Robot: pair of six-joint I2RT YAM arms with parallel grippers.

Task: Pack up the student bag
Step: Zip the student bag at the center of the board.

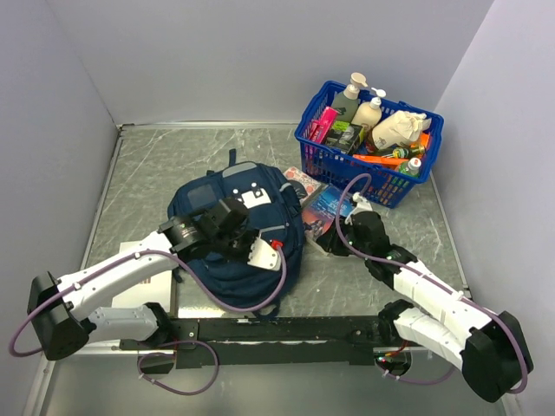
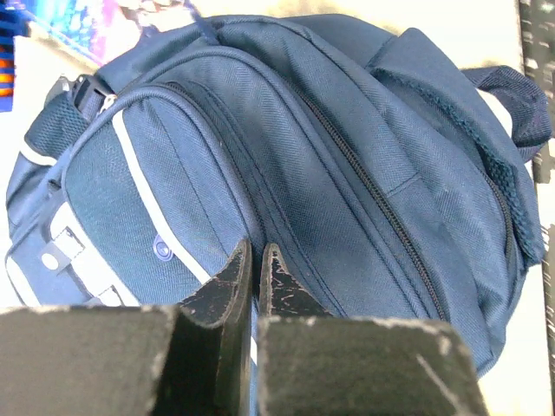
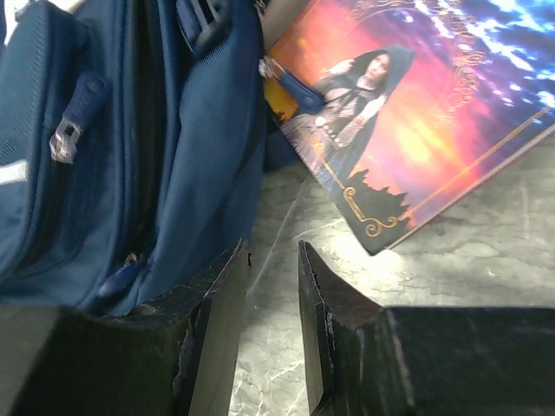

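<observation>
Grey marbled stone makes up the surface (image 1: 173, 165), walled in by pale panels on three sides. Left of its middle lies the student bag (image 1: 192, 204), a big navy backpack flat on its back with the front pockets, grey trim and small white patch facing up. Off in the far right corner stands a blue plastic basket (image 1: 381, 184) crammed with pump bottles, a cloth pouch and bright packets, close beside the bag. The left arm reaches in over the bag, and the left gripper (image 2: 257, 256) sits right down on the front pocket with its jaws together, tips all but touching; I cannot tell whether any fabric is pinched between them. The right gripper (image 3: 273, 251) is low at the bag's right flank, jaws apart with only bare stone showing in the gap. Between bag and basket lies a book (image 3: 416, 113) with a hooded figure on a fiery orange and blue cover, one corner tucked against the bag. A white sheet (image 1: 143, 290) lies near the left arm's base. A small metal zip pull (image 3: 62, 143) hangs on the bag's side.
</observation>
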